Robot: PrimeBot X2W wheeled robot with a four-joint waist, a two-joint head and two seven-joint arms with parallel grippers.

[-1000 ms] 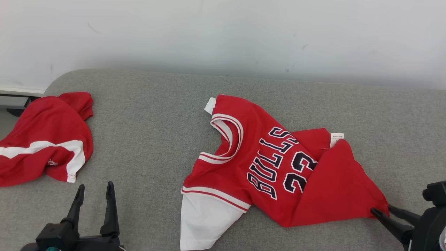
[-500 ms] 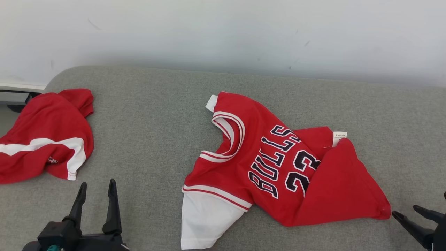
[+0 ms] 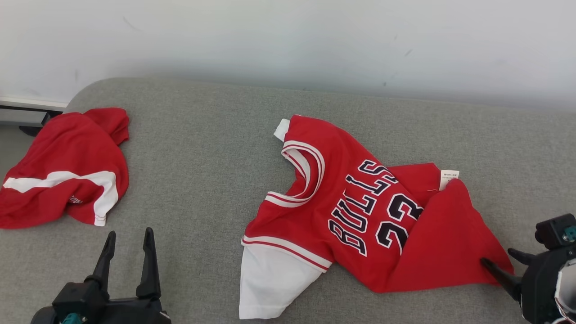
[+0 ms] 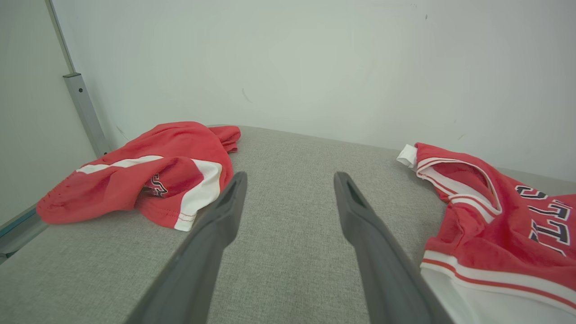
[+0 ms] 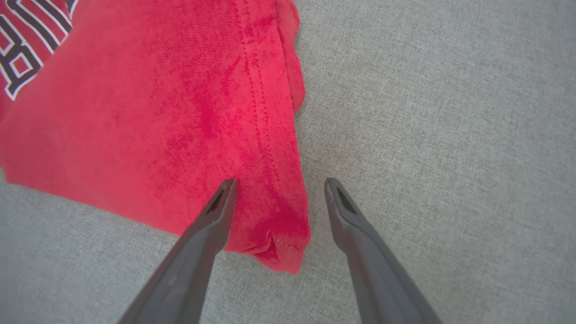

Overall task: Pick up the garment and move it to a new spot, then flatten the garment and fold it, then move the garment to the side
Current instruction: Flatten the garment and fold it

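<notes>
The garment [image 3: 360, 211] is a red jersey with "BULLS 23" lettering and a white sleeve, lying crumpled on the grey padded surface [image 3: 202, 148], its lower part folded over. My right gripper [image 3: 497, 255] stands open at its right hem corner. In the right wrist view the gripper [image 5: 281, 181] straddles that corner of the garment [image 5: 180, 112], one finger over the cloth, the other over bare grey. My left gripper [image 3: 129, 232] is open and holds nothing, low on the left; in its own view the gripper [image 4: 290, 176] points between the garment [image 4: 486, 225] and another cloth.
A second red garment with a white stripe [image 3: 63, 171] lies bunched at the surface's left end, also seen as red cloth [image 4: 135, 180]. A white wall [image 3: 288, 40] runs along the back. Bare grey surface lies between the two garments.
My right gripper opened off the hem corner, drew back to the right, then came in again with open fingers either side of the corner. The head camera shifted slightly. The left gripper stayed put.
</notes>
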